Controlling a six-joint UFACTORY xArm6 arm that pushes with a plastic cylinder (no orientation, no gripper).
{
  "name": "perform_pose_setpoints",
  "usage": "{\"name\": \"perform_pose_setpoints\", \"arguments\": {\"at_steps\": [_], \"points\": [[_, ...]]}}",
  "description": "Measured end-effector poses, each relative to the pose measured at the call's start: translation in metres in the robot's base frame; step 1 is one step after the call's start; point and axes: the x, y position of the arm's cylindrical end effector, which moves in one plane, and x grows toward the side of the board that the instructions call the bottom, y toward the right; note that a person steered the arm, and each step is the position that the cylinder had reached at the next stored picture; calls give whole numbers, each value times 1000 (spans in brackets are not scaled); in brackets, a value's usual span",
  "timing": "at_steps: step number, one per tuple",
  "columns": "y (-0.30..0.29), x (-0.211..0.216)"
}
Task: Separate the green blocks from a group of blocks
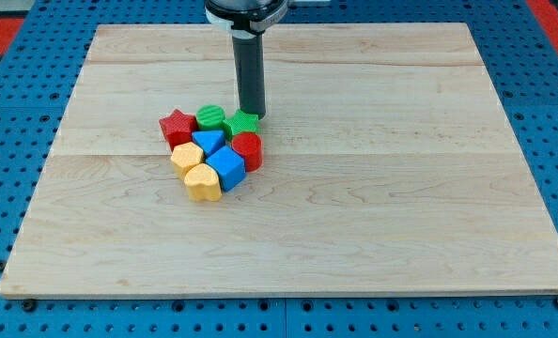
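Two green blocks (pixel 211 117) (pixel 243 122) sit at the far edge of the cluster left of the board's centre, touching the red star (pixel 177 126), blue triangle (pixel 207 141) and red cylinder (pixel 248 148). The rod, which has no jaws and holds nothing, rests its tip (pixel 253 115) just beyond the right green block. A push toward the near side would likely drive that block deeper into the group and drag its neighbours along.
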Motion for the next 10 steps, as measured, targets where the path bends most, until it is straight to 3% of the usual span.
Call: {"name": "perform_pose_setpoints", "arguments": {"at_steps": [2, 5, 6, 7, 9, 10], "points": [[16, 0], [88, 0], [119, 44], [85, 89], [-7, 67], [-7, 41]]}}
